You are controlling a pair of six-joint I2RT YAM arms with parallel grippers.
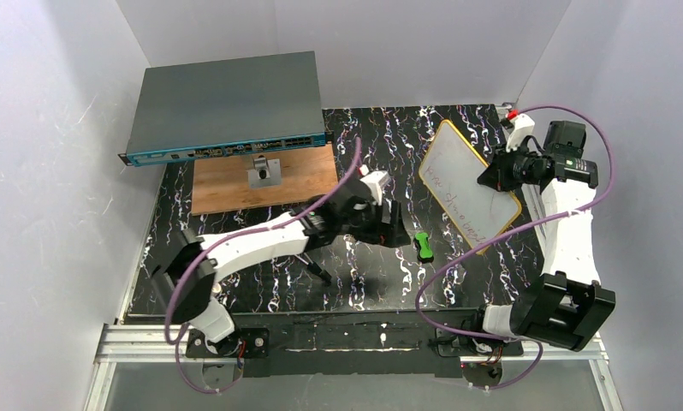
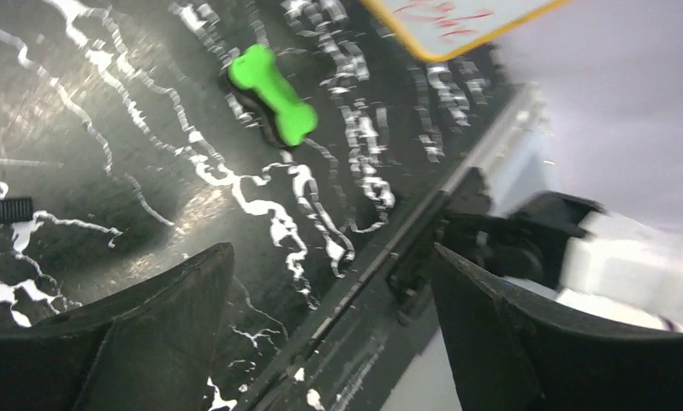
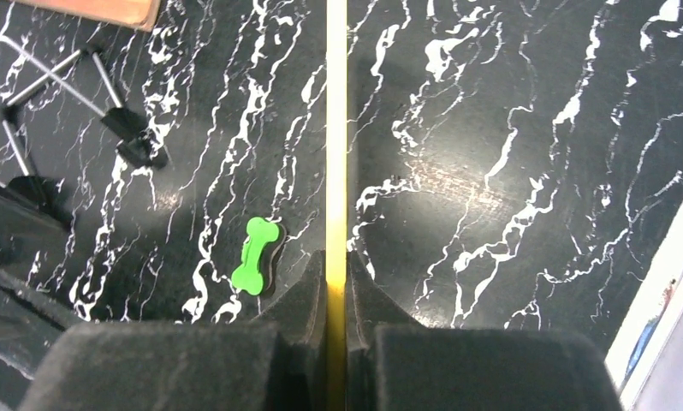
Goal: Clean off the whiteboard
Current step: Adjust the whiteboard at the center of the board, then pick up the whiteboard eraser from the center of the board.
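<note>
The whiteboard (image 1: 468,180), apparently tilted up at 2 o'clock on the table (image 1: 368,278), is pinched by its rim in the right gripper (image 3: 336,267). The left gripper (image 2: 331,257) is held spread, the green eraser (image 2: 272,94) to its right.

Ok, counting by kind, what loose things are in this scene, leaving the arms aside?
whiteboard: 1, clamped edge-on in the right hand
green eraser: 1
wooden board: 1
grey network switch: 1
small grey stand on the wooden board: 1
small tripod: 1
Total: 6
</note>
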